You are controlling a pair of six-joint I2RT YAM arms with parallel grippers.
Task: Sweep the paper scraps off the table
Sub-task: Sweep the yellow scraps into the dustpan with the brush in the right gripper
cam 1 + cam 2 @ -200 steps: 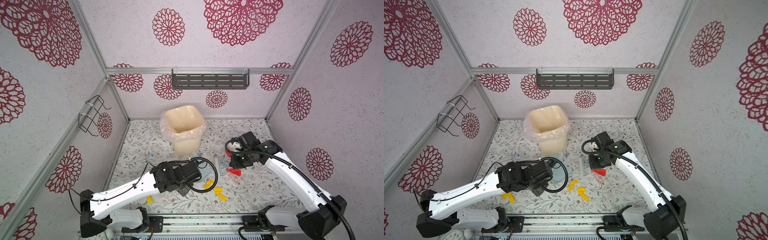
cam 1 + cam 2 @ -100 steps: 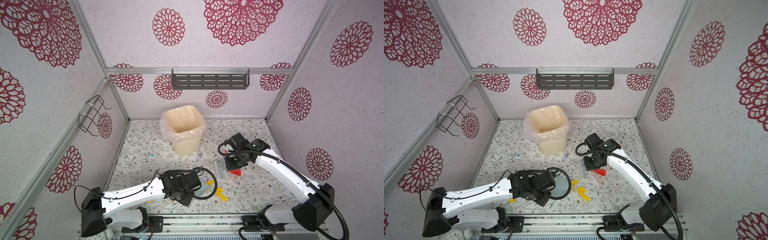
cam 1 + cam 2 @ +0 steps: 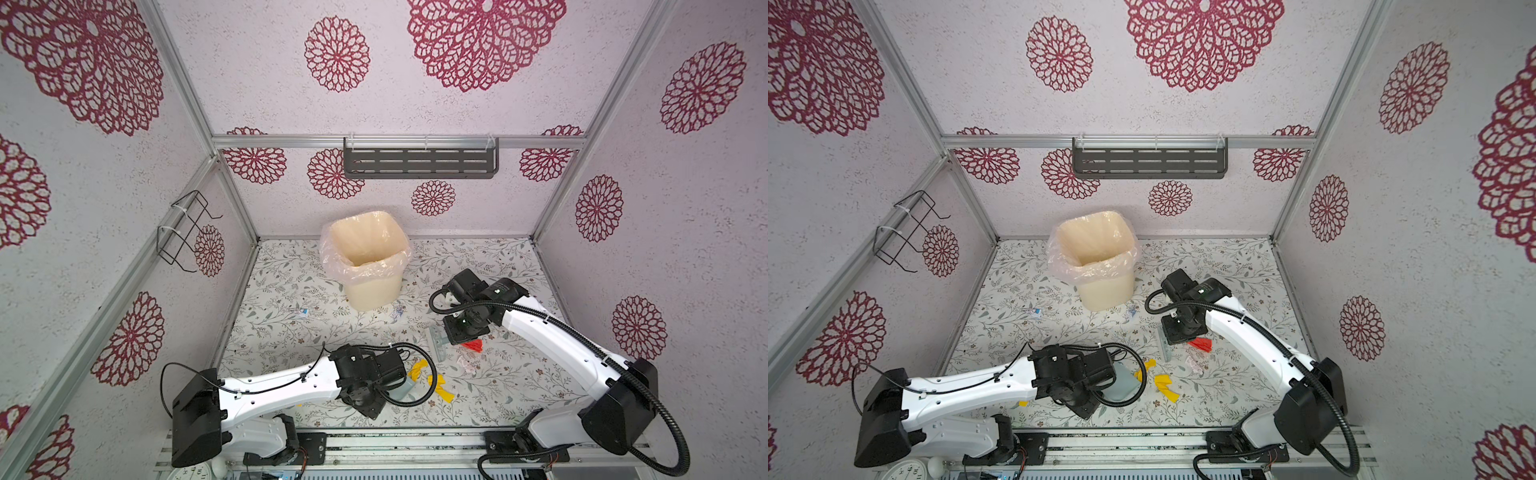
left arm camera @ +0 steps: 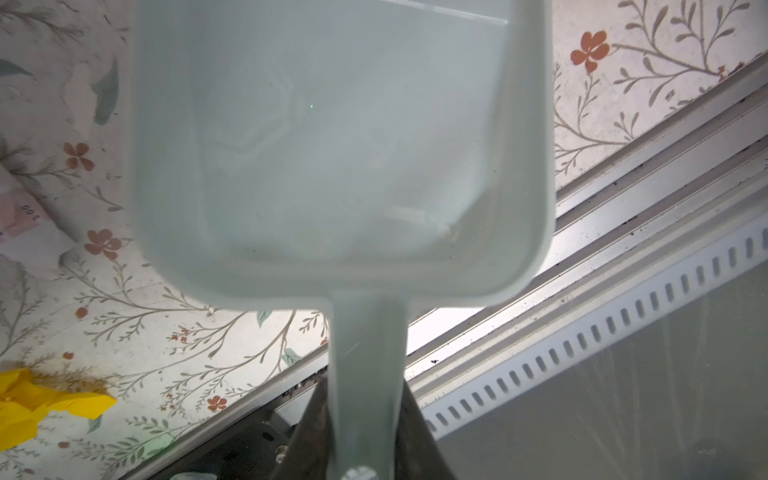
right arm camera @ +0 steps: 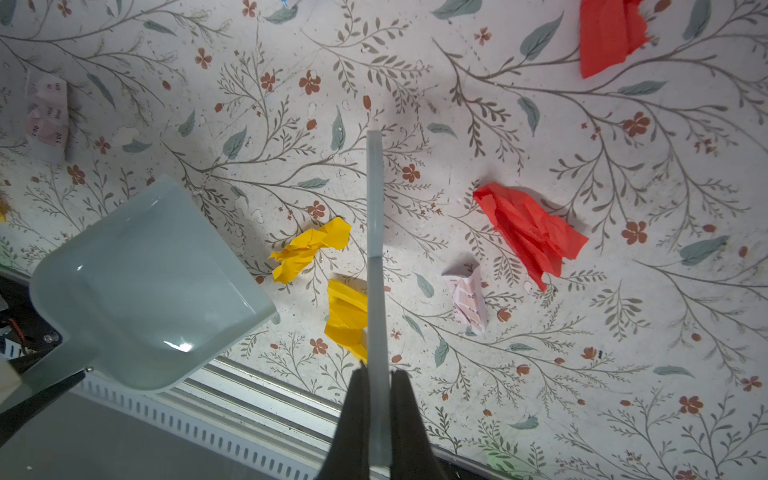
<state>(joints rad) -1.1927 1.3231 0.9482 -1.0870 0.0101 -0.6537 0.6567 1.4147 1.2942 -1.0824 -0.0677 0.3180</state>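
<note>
My left jaws grip the handle of the pale blue dustpan point(image 5: 145, 291) at the table's point(image 5: 623, 374) front edge, my right jaws are closed tight on the hand brush point(image 5: 376, 249), and the yellow, red and pink paper scraps point(image 5: 309, 249) lie on the table around the brush, near the dustpan's open end.

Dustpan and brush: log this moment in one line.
left pincer: shut on dustpan handle | right pincer: shut on brush | paper scraps: yellow, red, pinkish, loose on table | dustpan: no scraps inside
</note>
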